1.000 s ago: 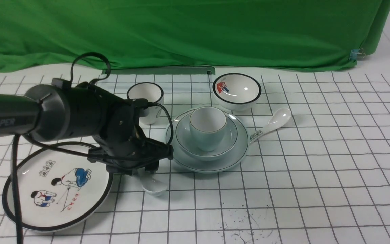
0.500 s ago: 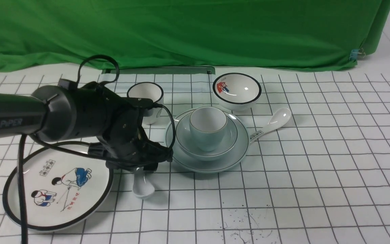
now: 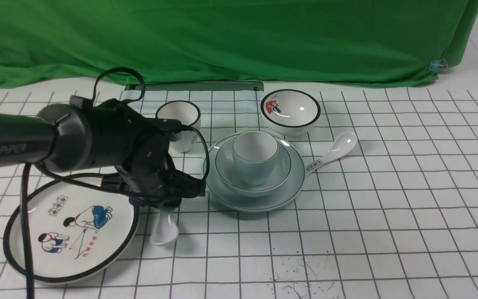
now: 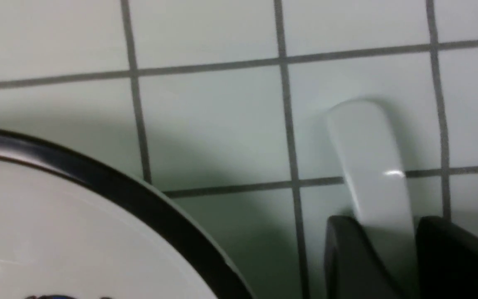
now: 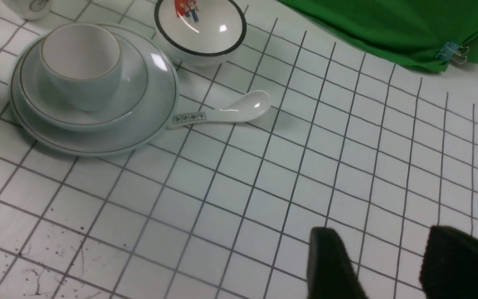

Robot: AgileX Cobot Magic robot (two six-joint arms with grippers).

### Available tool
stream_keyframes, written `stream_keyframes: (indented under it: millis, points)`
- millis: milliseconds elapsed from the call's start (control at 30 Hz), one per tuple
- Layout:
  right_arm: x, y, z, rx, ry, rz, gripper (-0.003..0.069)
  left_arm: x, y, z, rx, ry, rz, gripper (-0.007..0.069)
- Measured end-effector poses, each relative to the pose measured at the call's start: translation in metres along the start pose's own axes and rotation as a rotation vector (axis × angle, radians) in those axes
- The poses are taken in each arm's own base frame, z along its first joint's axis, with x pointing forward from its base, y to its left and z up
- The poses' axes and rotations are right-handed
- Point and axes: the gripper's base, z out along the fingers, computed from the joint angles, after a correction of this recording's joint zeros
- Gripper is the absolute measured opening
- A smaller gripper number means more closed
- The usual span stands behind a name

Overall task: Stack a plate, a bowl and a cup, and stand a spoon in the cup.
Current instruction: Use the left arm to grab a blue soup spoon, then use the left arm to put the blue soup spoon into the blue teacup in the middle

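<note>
- Tool on the left arm first: left tool (image 4: 384,226) sits narrowed onto the handle of the spoon (image 3: 164,231), with a black finger (image 4: 347,253) pressed to each side of it.
- Shows bowl-end to the front below that tool, between the cartoon plate (image 3: 114,232) and the plate (image 3: 259,202); cannot tell whether its tip touches the bench (image 3: 388,207).
- Appears in the left wrist view as a plain white handle poking out past the fingers, near the cartoon plate's black rim.
- Opposite side: right tool (image 5: 392,270) hovers over bare grid at the bench's right edge, fingers well apart, gripping nothing.
- Stack at mid-bench: bowl (image 3: 223,164) seated on the plate, cup (image 3: 255,162) upright inside the bowl.
- Around the stack: black-rimmed cup (image 3: 179,120) behind on the left, black-rimmed bowl (image 3: 291,109) behind on the right, printed spoon (image 3: 334,151) lying to the right with its handle end at the plate's rim.
- Green cloth (image 3: 222,37) along the back.
</note>
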Motion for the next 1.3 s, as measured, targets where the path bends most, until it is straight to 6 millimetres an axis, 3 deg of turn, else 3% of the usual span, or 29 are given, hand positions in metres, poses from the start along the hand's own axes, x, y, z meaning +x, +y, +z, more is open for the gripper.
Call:
stream_keyframes:
  millis: [67,300,333,533,600,700,767,833,867,900,967,1067,1300]
  points:
    - [0.000,-0.001,0.000,0.014,-0.005,-0.011,0.0347,0.000,0.000,0.000,-0.001,-0.001,0.002,0.0071]
    - [-0.003,-0.007,0.000,0.080,-0.026,-0.055,0.0347,-0.001,-0.004,-0.017,0.028,-0.030,0.006,0.0075]
    - [-0.003,-0.008,0.000,0.093,-0.031,-0.057,0.0347,-0.006,-0.008,-0.038,0.063,-0.100,0.010,0.0075]
    - [-0.007,-0.011,-0.001,0.125,-0.069,-0.064,0.0347,-0.024,-0.024,-0.118,0.247,-0.469,0.048,0.0075]
    - [-0.009,-0.012,-0.001,0.138,-0.092,-0.068,0.0347,-0.031,-0.035,-0.140,0.329,-0.639,0.106,0.0075]
    - [-0.014,-0.014,-0.002,0.158,-0.145,-0.072,0.0347,-0.040,-0.054,-0.156,0.454,-0.873,0.203,0.0075]
    - [-0.017,-0.015,-0.003,0.170,-0.178,-0.079,0.0347,-0.045,-0.067,-0.153,0.523,-1.005,0.276,0.0075]
    - [-0.018,-0.015,-0.003,0.178,-0.191,-0.084,0.0347,-0.048,-0.075,-0.140,0.541,-1.063,0.325,0.0075]
    - [-0.018,-0.016,-0.004,0.182,-0.198,-0.083,0.0347,-0.050,-0.079,-0.122,0.525,-1.089,0.374,0.0075]
    - [-0.018,-0.016,-0.004,0.182,-0.200,-0.083,0.0347,-0.050,-0.079,-0.123,0.525,-1.101,0.379,0.0075]
    - [-0.019,-0.016,-0.004,0.183,-0.201,-0.079,0.0347,-0.052,-0.085,-0.091,0.479,-1.137,0.439,0.0075]
    - [-0.019,-0.016,-0.004,0.185,-0.201,-0.081,0.0347,-0.051,-0.088,-0.059,0.451,-1.158,0.463,0.0075]
    - [-0.019,-0.016,-0.004,0.186,-0.202,-0.081,0.0347,-0.047,-0.092,-0.031,0.459,-1.185,0.463,0.0075]
